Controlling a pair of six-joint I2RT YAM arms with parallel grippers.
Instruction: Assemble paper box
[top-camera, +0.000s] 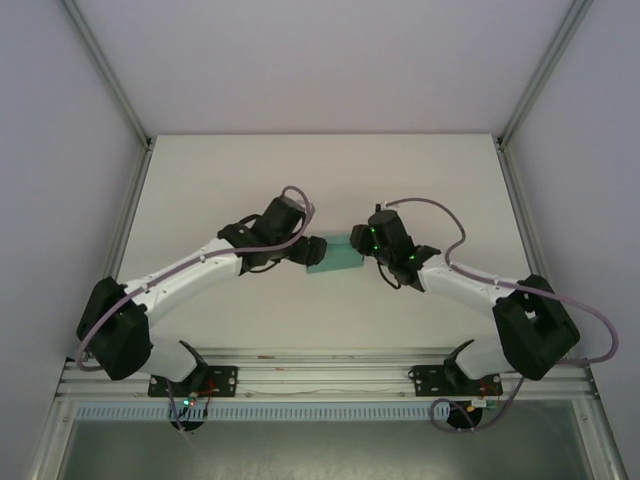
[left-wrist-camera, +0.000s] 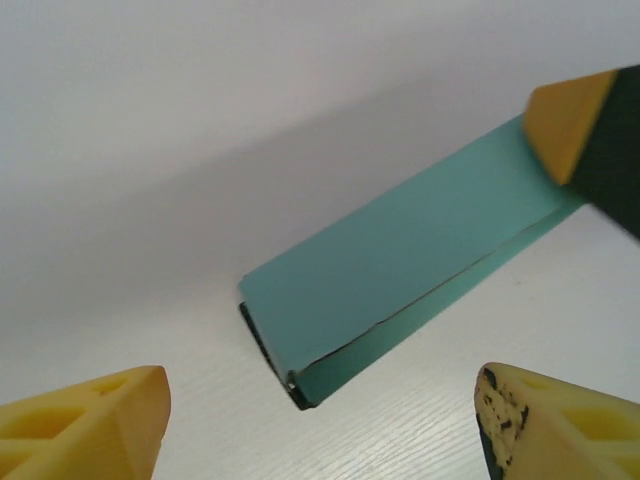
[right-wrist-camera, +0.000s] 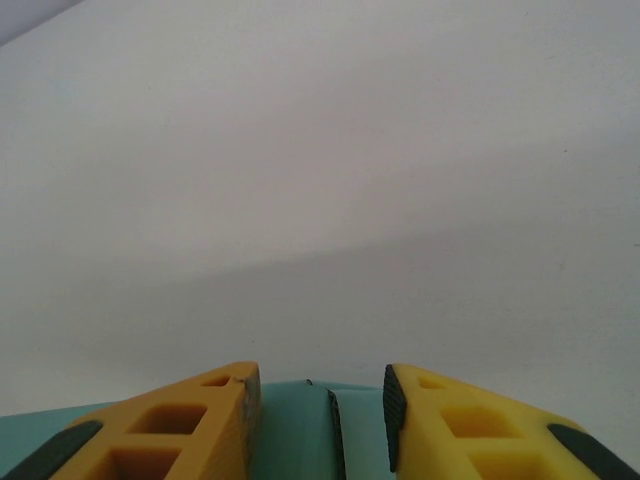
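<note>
A white table (top-camera: 320, 180) is spreading across the floor of a pale-walled enclosure, with aluminium posts (top-camera: 108, 70) rising at the corners. Near its middle the paper box (top-camera: 336, 254) is lying as a low teal sleeve. Its long folded edge is facing the left wrist camera and its near end (left-wrist-camera: 285, 365) is gaping open and dark.

The right gripper (top-camera: 364, 246) is meeting the far end. From the right wrist, its fingers (right-wrist-camera: 190, 425) are standing close together with teal card between them, and one yellow tip (left-wrist-camera: 562, 118) is lying against the top panel in the left wrist view. Whether the pads are actually biting on the card I cannot tell. The left gripper (top-camera: 306, 250) is hovering just short of the open end, its fingers (left-wrist-camera: 90, 425) spread wide and touching nothing.

The step in hand is, I judge, closing that near end. Doing it well is asking the right arm to steady the sleeve without crushing the thin card. The left should be coming in low and square to the opening, pushing any flaps along their creases rather than across them.

The end flaps are proving hard to make out, the opening reading as a dark slit. The far end is being covered by the right finger and cut off at the picture's edge. From overhead both gripper bodies are overlapping the box ends.
</note>
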